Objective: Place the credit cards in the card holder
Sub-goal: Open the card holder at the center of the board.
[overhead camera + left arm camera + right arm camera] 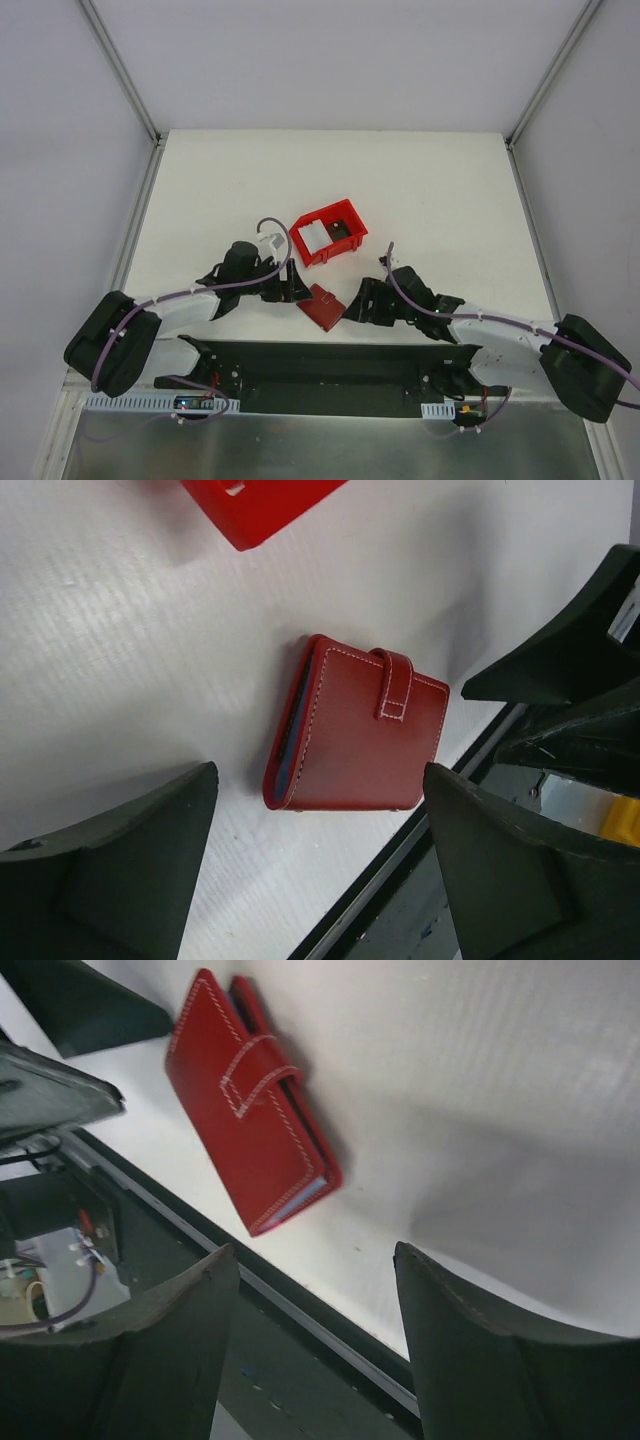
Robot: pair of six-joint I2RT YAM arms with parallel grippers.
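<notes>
Though small overhead, card holder [350, 735] shows stitched strap [395, 685].

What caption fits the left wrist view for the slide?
Closed dark-red card holder lies flat on the white table, framed by the open left tool.

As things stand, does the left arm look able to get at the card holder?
Probably yes: the left gripper hangs open, aimed at the closed card holder, which lies flat on the table with nothing between them.
</notes>
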